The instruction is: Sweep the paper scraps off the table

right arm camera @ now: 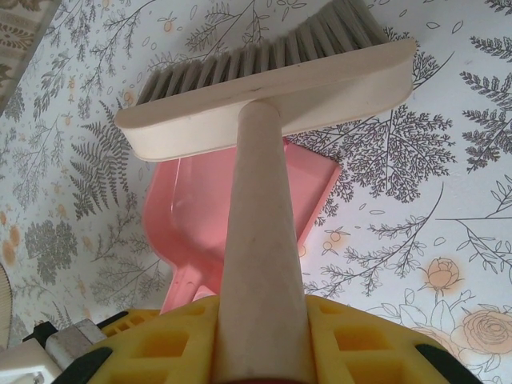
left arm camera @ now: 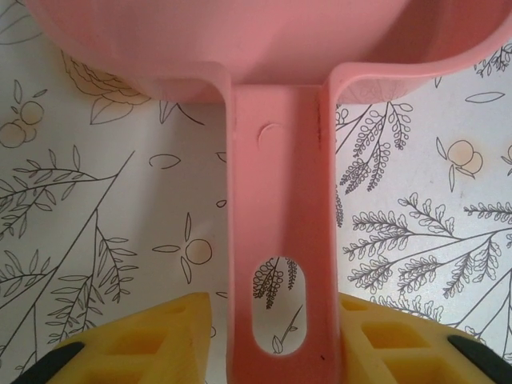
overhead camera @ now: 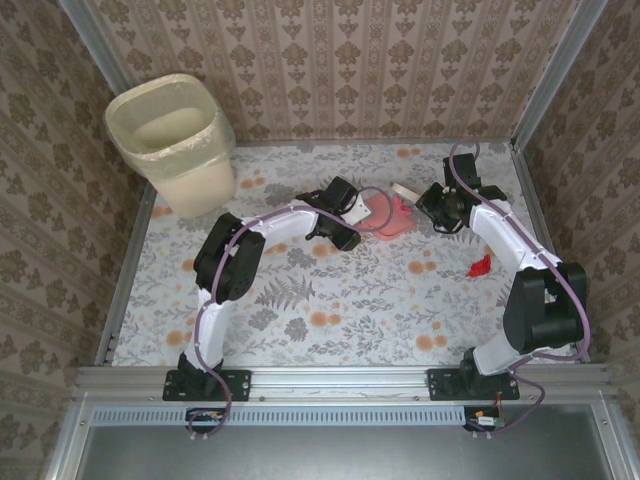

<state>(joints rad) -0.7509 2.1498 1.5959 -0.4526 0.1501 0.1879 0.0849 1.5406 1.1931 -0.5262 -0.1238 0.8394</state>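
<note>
Closing on the dustpan's handle, the left claw faces the right claw, tight on a brush. Open bench lies behind both. One crumpled red paper scrap sits on the near side of the right claw, near the bench's right edge.

Pink dustpan, cream brush, fern-printed table

The near middle of the surface lies open; the bin blocks the far-left corner, and dustpan and brush crowd mid-far.
</note>
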